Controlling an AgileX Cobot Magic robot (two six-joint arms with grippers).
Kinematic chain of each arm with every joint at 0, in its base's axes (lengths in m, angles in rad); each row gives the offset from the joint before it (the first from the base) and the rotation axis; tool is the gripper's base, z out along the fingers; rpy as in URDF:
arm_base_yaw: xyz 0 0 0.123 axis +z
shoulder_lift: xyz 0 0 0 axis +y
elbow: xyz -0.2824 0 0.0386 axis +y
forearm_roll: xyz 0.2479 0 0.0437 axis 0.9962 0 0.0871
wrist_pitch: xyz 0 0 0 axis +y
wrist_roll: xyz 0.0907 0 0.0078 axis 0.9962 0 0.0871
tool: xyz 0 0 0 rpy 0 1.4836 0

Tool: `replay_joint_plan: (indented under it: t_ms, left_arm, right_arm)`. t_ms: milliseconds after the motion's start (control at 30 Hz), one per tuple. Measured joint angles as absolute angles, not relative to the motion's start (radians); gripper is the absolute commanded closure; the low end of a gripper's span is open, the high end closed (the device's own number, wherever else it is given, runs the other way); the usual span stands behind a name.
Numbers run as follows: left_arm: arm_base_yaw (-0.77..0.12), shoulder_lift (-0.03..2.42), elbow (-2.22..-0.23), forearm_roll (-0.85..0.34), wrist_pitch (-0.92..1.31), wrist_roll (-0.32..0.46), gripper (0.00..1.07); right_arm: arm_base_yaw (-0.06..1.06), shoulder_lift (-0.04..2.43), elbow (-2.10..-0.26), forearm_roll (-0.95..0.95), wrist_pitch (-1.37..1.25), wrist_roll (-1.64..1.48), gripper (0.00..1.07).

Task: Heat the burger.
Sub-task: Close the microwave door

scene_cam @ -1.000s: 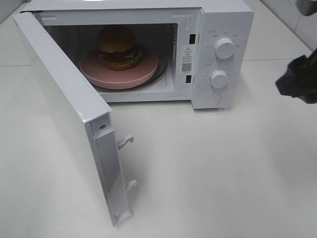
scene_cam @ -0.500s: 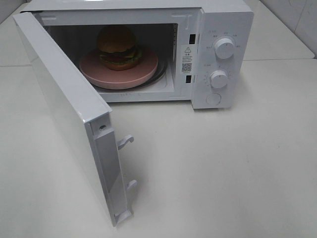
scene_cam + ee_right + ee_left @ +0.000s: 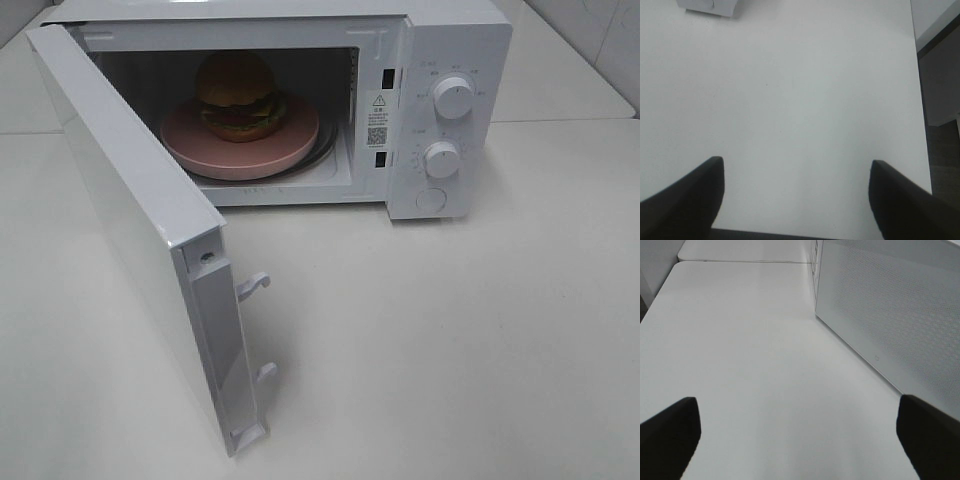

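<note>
Inside microwave [image 3: 450,60], burger [image 3: 237,95] sits far from left hand [image 3: 796,405] and right hand [image 3: 796,162].

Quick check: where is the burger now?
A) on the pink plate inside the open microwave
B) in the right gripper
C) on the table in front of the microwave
A: the burger sits on the pink plate inside the microwave, whose door stands wide open.

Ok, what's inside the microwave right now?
A burger sits on a pink plate inside the open microwave. The plate hides most of whatever lies under it, and the burger blocks the cavity's back wall behind it.
</note>
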State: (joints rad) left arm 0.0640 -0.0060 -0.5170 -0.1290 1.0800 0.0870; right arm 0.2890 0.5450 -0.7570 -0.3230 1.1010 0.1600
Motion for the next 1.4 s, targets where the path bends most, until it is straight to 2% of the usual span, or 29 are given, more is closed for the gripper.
replay_joint_plan:
  t_ms: [233,600,900,1400]
  left_arm:
    - [0.064,-0.006,-0.517,-0.129,1.08,0.087,0.04]
    - [0.064,-0.006,-0.517,-0.129,1.08,0.087,0.04]
    - [0.064,-0.006,-0.517,-0.129,1.08,0.087,0.04]
    - [0.064,-0.006,-0.517,-0.129,1.08,0.087,0.04]
  right_arm:
    - [0.289,0.504,-0.756,-0.287,1.154,0.16,0.32]
    - [0.28,0.301,-0.753,-0.269,1.157,0.16,0.32]
    - [0.18,0.14,-0.751,-0.291,1.153,0.137,0.32]
    - [0.164,-0.006,-0.529,-0.272,1.073,0.134,0.32]
